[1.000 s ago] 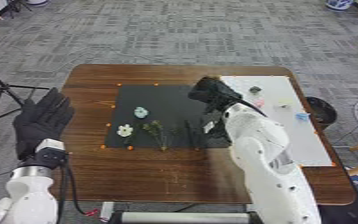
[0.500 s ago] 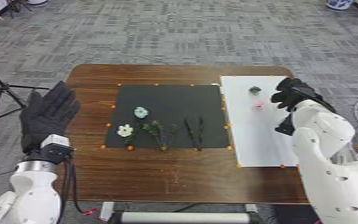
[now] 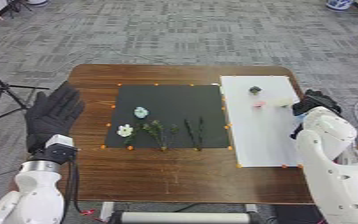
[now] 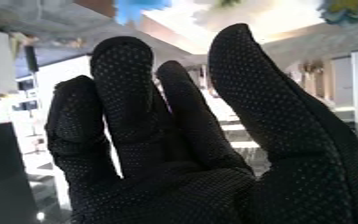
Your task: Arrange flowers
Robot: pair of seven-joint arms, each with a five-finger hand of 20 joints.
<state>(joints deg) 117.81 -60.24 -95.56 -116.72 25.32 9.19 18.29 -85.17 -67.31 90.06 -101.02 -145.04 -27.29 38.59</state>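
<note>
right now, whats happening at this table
The robot is arranging flowers. Its open, empty right hand is at the right edge of the white sheet, which holds a pink flower among others. A white flower and leafy stems lie on the black mat. The left hand is open too.

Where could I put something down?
Free: near strip of the brown wooden table, below the black mat; the mat's far end; near half of the white sheet. Crowded: the mat's near half, with green stems; the sheet's far half, with a pink flower near the black-gloved right hand.
</note>
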